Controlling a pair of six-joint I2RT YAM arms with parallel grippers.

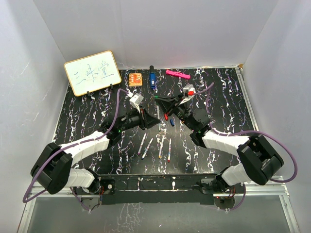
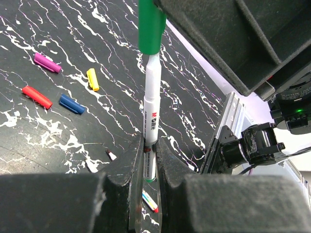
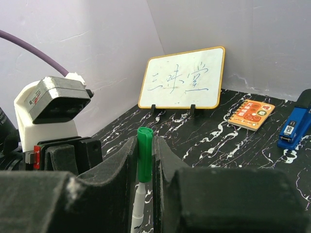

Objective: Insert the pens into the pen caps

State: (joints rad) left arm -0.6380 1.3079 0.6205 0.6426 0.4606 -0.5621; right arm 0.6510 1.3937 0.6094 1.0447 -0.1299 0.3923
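Green pen cap [image 3: 144, 158] is pinched in the right hand [image 3: 144, 151]. The left hand [image 2: 150, 162] is clamped on the tail of a white pen [image 2: 151, 111], its nose already in the cap's mouth, mid-air over the tabletop [image 1: 82, 111]; can't tell if it's seated. Risk: any tilt between barrel and cap and the push jams, or levers the pen out through the pads, since only its tail is gripped. Both arms reach inward, hands facing each other tip to tip. Loose pens [image 1: 161, 148] and loose caps [image 2: 72, 104] lie below.

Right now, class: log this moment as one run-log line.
left hand: shut on white pen | right hand: shut on green cap | pen tip inside cap | loose caps: four
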